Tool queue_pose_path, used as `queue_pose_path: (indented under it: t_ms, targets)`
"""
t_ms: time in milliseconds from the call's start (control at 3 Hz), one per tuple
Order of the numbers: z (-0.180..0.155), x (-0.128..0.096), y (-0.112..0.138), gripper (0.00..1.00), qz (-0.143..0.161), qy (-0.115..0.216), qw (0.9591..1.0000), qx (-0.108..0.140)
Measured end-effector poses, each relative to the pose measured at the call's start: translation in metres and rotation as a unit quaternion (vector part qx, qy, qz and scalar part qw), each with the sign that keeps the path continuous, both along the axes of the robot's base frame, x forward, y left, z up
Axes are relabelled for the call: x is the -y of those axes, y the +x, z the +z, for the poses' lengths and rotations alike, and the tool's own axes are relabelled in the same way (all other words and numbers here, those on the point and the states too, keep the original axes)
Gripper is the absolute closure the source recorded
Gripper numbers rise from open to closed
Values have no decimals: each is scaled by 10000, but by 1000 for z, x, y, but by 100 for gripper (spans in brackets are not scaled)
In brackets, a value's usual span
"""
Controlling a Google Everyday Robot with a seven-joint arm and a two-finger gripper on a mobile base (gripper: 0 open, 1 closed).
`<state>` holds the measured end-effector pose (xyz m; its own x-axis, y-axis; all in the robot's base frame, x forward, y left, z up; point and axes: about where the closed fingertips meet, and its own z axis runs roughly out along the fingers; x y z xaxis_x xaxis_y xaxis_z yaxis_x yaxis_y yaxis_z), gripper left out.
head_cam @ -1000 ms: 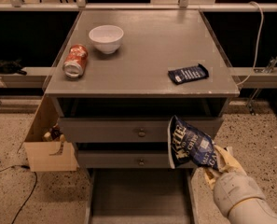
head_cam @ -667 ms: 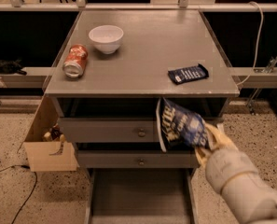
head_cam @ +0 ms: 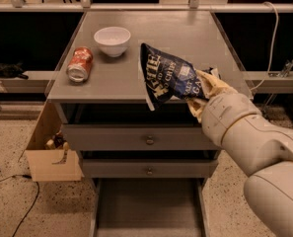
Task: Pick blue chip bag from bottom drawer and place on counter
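My gripper (head_cam: 201,90) is shut on the right end of the blue chip bag (head_cam: 166,77). I hold the bag in the air in front of the counter (head_cam: 175,28), over its front right part. The bag tilts, its white lettering facing the camera. My arm comes in from the lower right. Below, the bottom drawer (head_cam: 146,206) stands pulled out, and its grey floor is bare.
A white bowl (head_cam: 112,40) and a red soda can (head_cam: 80,64) lying on its side sit on the counter's left half. Two upper drawers with round knobs (head_cam: 149,140) are closed. An open cardboard box (head_cam: 50,152) stands left of the cabinet.
I have lifted the bag from in front of the drawers up to counter height and to the left. It now hides the small dark packet on the counter's right side.
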<state>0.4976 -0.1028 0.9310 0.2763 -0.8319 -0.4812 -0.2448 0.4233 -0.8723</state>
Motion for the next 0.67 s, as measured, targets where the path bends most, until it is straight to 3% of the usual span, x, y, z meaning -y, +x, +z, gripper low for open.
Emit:
queue_pose_path:
  t_ms: [667]
  targets:
    - [-4,-5,3,100,98,68,9999,-15]
